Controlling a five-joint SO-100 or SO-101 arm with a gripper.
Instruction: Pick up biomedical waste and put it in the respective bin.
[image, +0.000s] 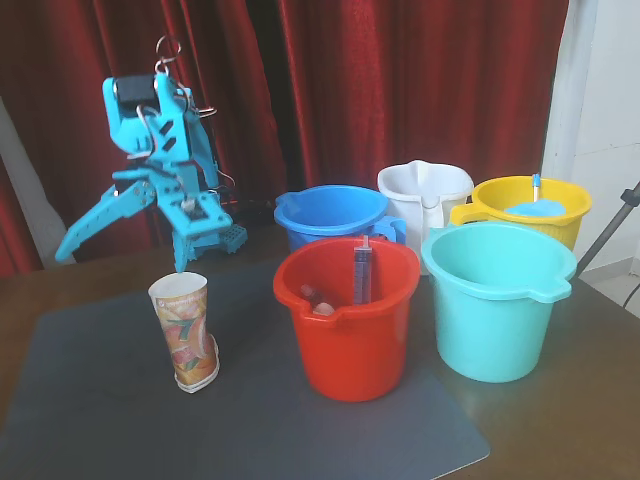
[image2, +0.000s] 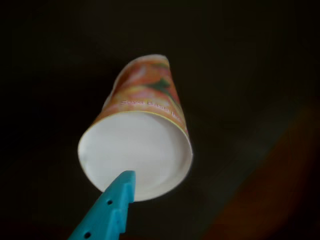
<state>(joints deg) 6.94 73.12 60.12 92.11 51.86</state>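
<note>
Arm poised over the paper cup, buckets lined up to the right.

In the fixed view the turquoise gripper (image: 178, 262) hangs just above the printed paper cup (image: 186, 343), fingers spread wide and holding nothing; the cup stands upright on the grey mat (image: 100, 420). Right of it sits the red bucket (image: 350, 330) with a syringe (image: 362, 272) inside, then the turquoise bucket (image: 495, 310), empty, on the table (image: 590, 400).

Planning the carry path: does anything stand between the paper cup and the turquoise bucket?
Yes. In the fixed view the red bucket stands between the paper cup and the turquoise bucket. Nothing visible separates the gripper from the cup.
</note>
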